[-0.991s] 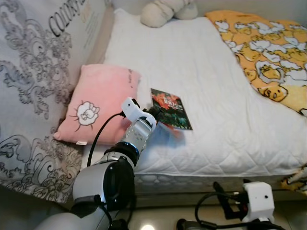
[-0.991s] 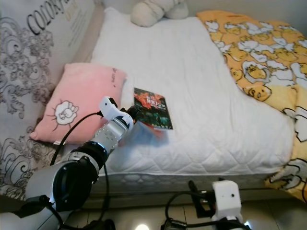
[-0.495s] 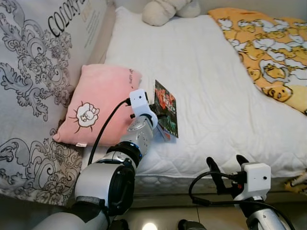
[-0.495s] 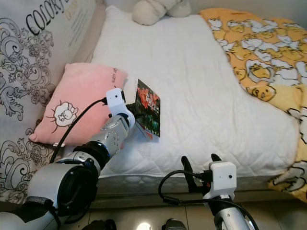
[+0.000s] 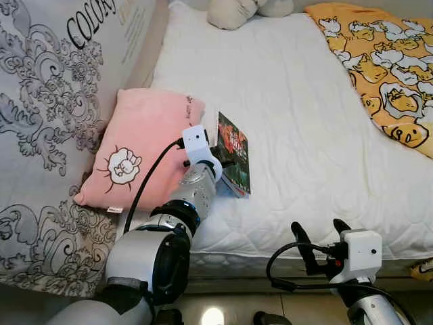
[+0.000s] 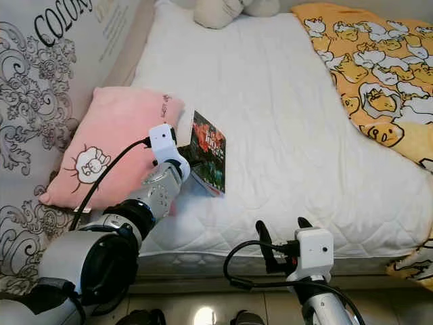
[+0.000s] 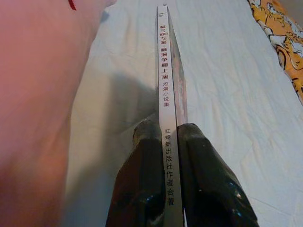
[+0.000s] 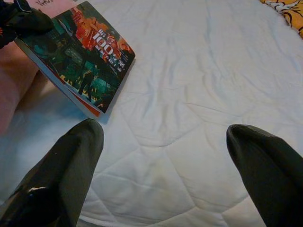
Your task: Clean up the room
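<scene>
Far left of the book: a grey patterned headboard panel (image 5: 47,135), with a pink pillow (image 5: 135,152) leaning at its foot on the bed (image 5: 298,115).

Just right of the pillow: the left claw (image 5: 220,159), clenched on the book (image 5: 233,152) by the spine, one finger (image 7: 142,179) to either side. Book tipped up on edge, cover facing away from the pillow, lower edge touching or just above the white quilt; hard to tell which.

Below and right of the book, past the mattress edge: the right claw (image 8: 163,137), released, fingers spread wide, gripping nothing, aimed at the quilt near the book.

Well beyond the book, at the head of the bed: a cream plush toy (image 5: 237,12). Far right of the book: a yellow duck-print blanket (image 5: 382,74), rumpled and trailing toward the bed's corner.

Judged progress: early. Book picked up but not yet put away anywhere. Probably left to do: carrying the book off, straightening the blanket, perhaps tidying pillow and toy.
</scene>
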`<state>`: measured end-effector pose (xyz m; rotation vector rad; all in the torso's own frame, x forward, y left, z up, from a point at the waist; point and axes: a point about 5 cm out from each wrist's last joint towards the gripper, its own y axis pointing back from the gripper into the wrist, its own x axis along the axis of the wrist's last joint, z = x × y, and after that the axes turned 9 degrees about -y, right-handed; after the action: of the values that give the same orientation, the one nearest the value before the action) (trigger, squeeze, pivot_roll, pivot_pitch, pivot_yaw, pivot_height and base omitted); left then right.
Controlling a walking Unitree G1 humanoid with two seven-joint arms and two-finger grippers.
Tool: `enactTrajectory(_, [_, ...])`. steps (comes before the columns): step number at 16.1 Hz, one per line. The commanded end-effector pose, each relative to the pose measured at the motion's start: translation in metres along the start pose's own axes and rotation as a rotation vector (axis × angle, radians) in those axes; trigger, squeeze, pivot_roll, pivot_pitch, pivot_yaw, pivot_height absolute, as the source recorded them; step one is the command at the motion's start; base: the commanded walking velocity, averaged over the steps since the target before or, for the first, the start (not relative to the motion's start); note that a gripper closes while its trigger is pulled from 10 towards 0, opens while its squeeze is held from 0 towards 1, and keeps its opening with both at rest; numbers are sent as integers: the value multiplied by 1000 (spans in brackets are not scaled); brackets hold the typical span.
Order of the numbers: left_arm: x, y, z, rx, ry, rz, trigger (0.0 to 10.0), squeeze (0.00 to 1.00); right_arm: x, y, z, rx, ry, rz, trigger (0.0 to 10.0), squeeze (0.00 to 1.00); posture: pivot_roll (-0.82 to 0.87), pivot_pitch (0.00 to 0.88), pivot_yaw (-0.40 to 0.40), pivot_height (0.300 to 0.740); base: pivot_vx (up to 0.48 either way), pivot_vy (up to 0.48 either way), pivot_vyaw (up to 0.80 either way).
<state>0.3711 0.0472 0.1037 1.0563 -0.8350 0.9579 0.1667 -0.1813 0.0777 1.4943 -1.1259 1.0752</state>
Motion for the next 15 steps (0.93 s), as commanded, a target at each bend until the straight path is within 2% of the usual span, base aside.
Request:
enactTrajectory(1, [-14, 5, 46, -102, 17, -27, 10000, 0, -2, 2, 5, -16, -4, -7, 10000, 0, -253, 54, 4, 740, 0, 0, 0])
enactTrajectory(5, [-14, 5, 46, -102, 17, -27, 10000, 0, -2, 2, 5, -16, -4, -7, 10000, 0, -253, 54, 4, 740, 0, 0, 0])
enactTrajectory(6, [-13, 4, 43, -86, -41, -19, 10000, 0, -2, 0, 5, -13, -2, -6, 10000, 0, -247, 57, 4, 740, 0, 0, 0])
enactTrajectory(7, [-22, 5, 17, -51, -416, -27, 10000, 1000, -6, 6, 3, -13, -9, -31, 10000, 0, -271, 89, 14, 740, 0, 0, 0])
enactTrajectory(8, [-29, 6, 7, -50, -563, -40, 10000, 1000, -8, 9, 1, -10, -9, -44, 10000, 0, -267, 86, 15, 740, 0, 0, 0])
enactTrajectory(10, [-31, 6, 10, -69, -496, -53, 10000, 1000, -11, 9, 1, -7, -7, -52, 10000, 0, -263, 82, 16, 740, 0, 0, 0])
enactTrajectory(11, [-33, 7, 11, -75, -439, -68, 10000, 1000, -11, 8, 1, -6, -6, -53, 10000, 0, -262, 79, 17, 740, 0, 0, 0])
enactTrajectory(12, [-37, 7, 14, -87, -343, -96, 10000, 1000, -12, 8, 1, -5, -5, -54, 10000, 0, -264, 73, 20, 740, 0, 0, 0])
enactTrajectory(15, [-40, 9, 23, -123, -424, -92, 10000, 1000, -12, 7, 1, -5, -2, -54, 10000, 0, -270, 65, 25, 740, 0, 0, 0])
